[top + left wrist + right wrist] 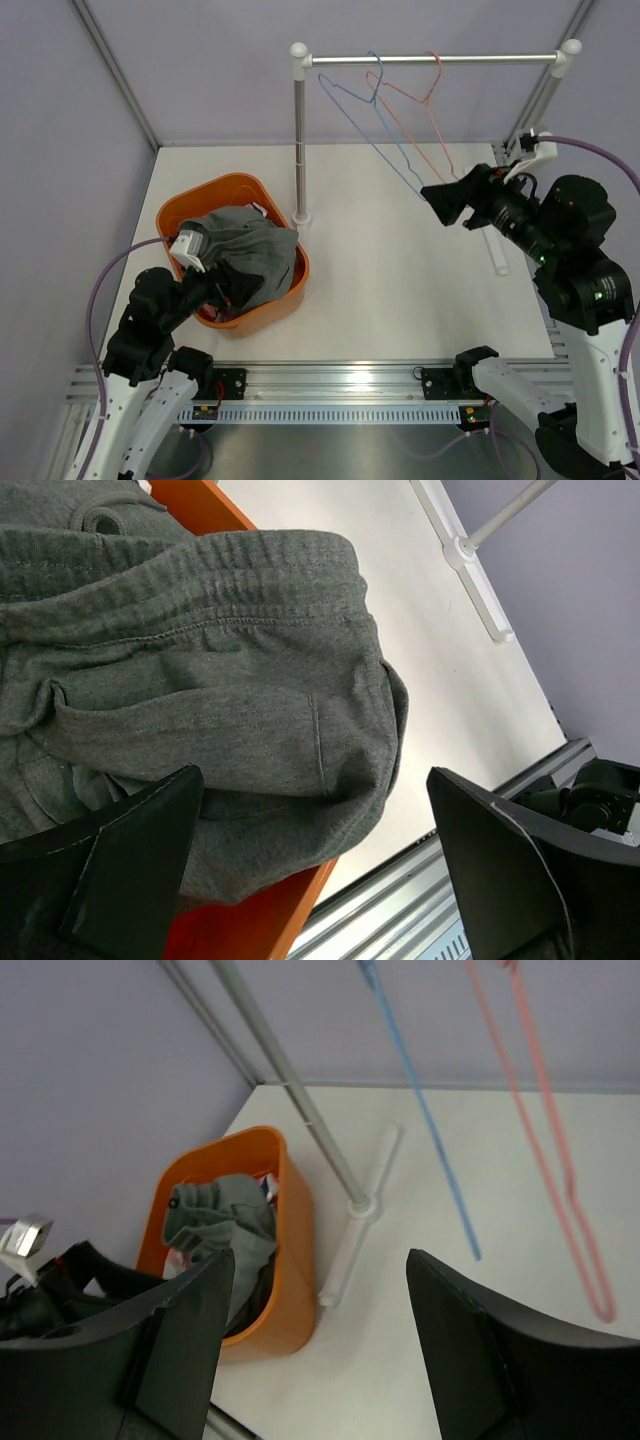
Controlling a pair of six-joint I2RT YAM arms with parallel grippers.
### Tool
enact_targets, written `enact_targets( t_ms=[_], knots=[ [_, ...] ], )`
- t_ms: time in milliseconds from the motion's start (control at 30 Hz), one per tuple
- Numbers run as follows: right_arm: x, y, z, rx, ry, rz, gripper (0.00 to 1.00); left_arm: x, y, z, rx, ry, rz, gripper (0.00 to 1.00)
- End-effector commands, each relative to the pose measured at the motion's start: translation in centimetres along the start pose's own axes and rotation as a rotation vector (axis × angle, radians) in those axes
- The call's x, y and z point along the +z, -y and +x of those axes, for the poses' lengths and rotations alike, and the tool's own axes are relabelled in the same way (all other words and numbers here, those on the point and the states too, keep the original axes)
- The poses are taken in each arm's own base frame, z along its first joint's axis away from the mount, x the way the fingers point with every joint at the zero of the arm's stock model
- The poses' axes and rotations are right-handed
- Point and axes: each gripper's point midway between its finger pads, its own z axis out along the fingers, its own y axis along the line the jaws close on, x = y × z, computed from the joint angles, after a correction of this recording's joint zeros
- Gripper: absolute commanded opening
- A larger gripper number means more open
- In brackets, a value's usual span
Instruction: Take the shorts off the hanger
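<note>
We record a white table (400, 300) bearing an orange basket (235, 185), which we take as our reference. The clothes rack (299, 130) stands with its post foot just beside the basket's far right corner, and its rail runs high above the table, off to the basket's right. Inside the basket lie the grey shorts (250, 245), crumpled in a heap. In the left wrist view their elastic waistband and one fold of cloth spill over the basket's rim on the side nearer the rack's post. The shorts are on neither hanger and lie well apart from both. The left gripper (315, 780) sits at the near edge of the basket, low over the shorts. Its fingers (130, 860) are spread wide and clamp nothing, with the cloth lying beyond and between them; we cannot tell whether they touch it. The right gripper (320, 1260) is held up well to the right of the basket, pointing back toward it, likewise released with nothing between its fingers. A blue wire hanger (422, 1110) hangs from the rail, to the right of the basket and above it. A pink wire hanger (532, 1135) hangs just beyond the blue one, farther from the basket.
</note>
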Motion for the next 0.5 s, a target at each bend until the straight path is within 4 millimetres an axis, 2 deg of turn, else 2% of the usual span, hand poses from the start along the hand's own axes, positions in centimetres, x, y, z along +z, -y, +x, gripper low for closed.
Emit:
enact_targets(
  t_ms=[0,33,100,133,167,200,233,267,300,333,367,467],
  knots=[
    [-0.6,-2.5,5.6,0.106,-0.157,-0.172,0.78,0.5,0.6,-1.6,0.065,0.038,0.027,0.99],
    [-1.5,-2.8,7.6,0.118,-0.180,-0.192,0.80,0.3,0.7,-2.1,0.084,0.051,0.023,0.99],
    [-1.8,-2.9,9.1,0.122,-0.181,-0.188,0.82,0.3,0.4,-2.5,0.117,0.049,-0.002,0.99],
    [-1.9,-3.6,11.6,0.133,-0.239,-0.215,0.82,-0.1,0.2,-3.4,0.162,0.071,-0.027,0.99],
    [-2.5,-4.1,12.1,0.131,-0.236,-0.233,0.83,-0.2,-0.1,-3.6,0.181,0.070,-0.047,0.99],
    [-2.3,-3.9,12.7,0.131,-0.230,-0.213,0.90,-0.3,-0.5,-3.8,0.199,0.072,-0.073,0.99],
    [-2.7,-4.5,14.5,0.132,-0.271,-0.238,0.96,-0.3,-0.5,-4.0,0.204,0.082,-0.074,0.99],
    [-2.6,-4.5,15.3,0.131,-0.284,-0.234,0.99,-0.2,-0.5,-3.7,0.203,0.078,-0.064,0.99],
    [-2.3,-4.1,15.7,0.127,-0.274,-0.204,0.99,-0.1,-0.4,-3.6,0.202,0.080,-0.053,0.99],
    [-2.0,-3.8,16.9,0.124,-0.295,-0.185,0.99,-0.2,-0.1,-3.5,0.196,0.079,-0.039,0.99],
    [-1.9,-4.0,17.5,0.120,-0.307,-0.188,0.99,-0.1,-0.2,-3.3,0.194,0.078,-0.041,0.99],
    [-1.4,-4.0,18.8,0.131,-0.326,-0.180,0.99,-0.3,-0.1,-3.4,0.193,0.089,-0.034,0.99]
  ],
)
